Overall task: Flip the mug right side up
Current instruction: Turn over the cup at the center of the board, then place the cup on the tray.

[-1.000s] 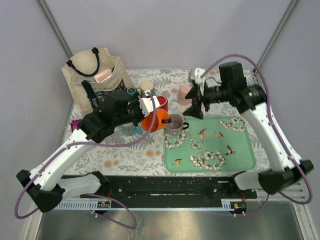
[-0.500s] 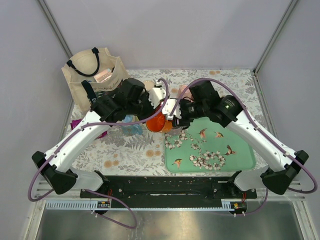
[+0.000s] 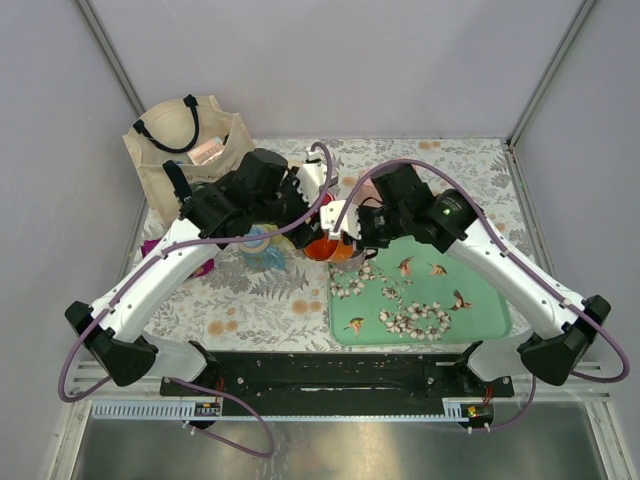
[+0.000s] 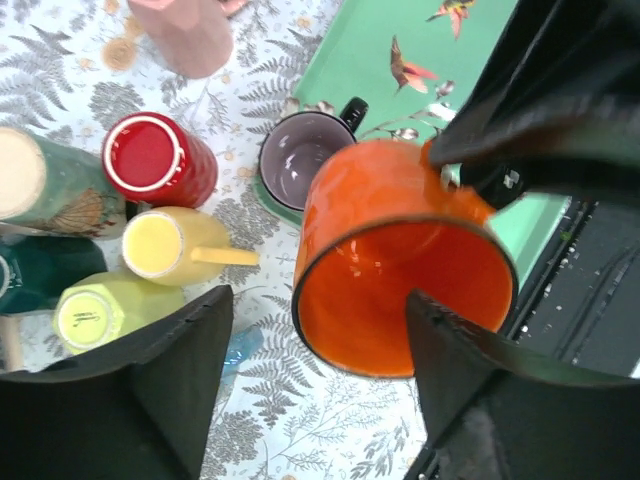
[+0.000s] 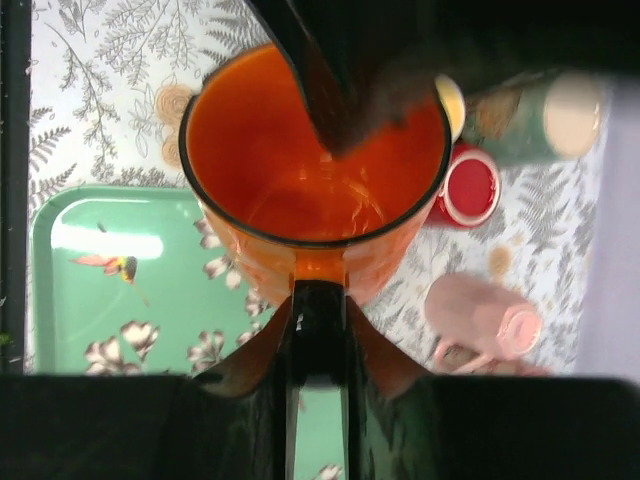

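The orange mug hangs in the air over the left edge of the green tray. Its open mouth faces both wrist cameras. My right gripper is shut on the mug's orange handle, just below the rim. My left gripper stands open. One of its fingers reaches into the mug's mouth, and the other finger is well off to the side, touching nothing. In the top view both grippers meet at the mug, the left gripper behind it and the right gripper beside it.
A grey mug with a black handle stands upright at the tray's edge under the orange one. Red, yellow, pink and green cups crowd the fern-patterned cloth. A canvas tote bag stands at the back left.
The left arm carried the orange mug to the middle. The right arm swung in and closed on its handle. The left gripper then let go and opened.
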Action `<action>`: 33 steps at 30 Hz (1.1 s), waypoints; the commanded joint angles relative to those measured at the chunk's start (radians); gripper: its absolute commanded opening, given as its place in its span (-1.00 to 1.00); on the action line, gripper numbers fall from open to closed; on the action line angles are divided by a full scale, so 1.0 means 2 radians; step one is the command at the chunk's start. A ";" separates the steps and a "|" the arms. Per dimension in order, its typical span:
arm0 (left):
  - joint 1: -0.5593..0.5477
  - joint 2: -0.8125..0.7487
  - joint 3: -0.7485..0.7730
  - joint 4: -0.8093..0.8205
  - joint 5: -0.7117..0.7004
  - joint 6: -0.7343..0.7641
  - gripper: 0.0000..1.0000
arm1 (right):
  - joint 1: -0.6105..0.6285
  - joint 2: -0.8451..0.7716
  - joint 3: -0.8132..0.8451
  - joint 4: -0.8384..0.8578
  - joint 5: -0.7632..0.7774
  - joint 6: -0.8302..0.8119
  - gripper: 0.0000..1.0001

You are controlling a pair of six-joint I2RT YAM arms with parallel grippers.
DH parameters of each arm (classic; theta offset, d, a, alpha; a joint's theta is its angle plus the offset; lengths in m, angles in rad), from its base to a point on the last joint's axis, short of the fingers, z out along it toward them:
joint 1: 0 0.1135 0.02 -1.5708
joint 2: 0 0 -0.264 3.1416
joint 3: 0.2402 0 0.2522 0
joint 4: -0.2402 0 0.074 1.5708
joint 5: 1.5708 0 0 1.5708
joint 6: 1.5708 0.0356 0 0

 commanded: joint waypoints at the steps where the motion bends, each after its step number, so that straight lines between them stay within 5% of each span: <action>1: 0.022 -0.015 0.026 0.031 0.028 -0.038 0.54 | -0.060 -0.057 -0.024 0.041 -0.026 0.050 -1.00; 13: 0.057 -0.037 0.000 0.025 0.030 0.021 0.82 | -0.317 -0.113 -0.164 0.037 -0.147 0.025 -1.00; 33: 0.057 -0.031 -0.008 0.013 0.035 0.044 0.80 | -0.363 0.018 -0.252 0.104 -0.174 -0.051 -1.00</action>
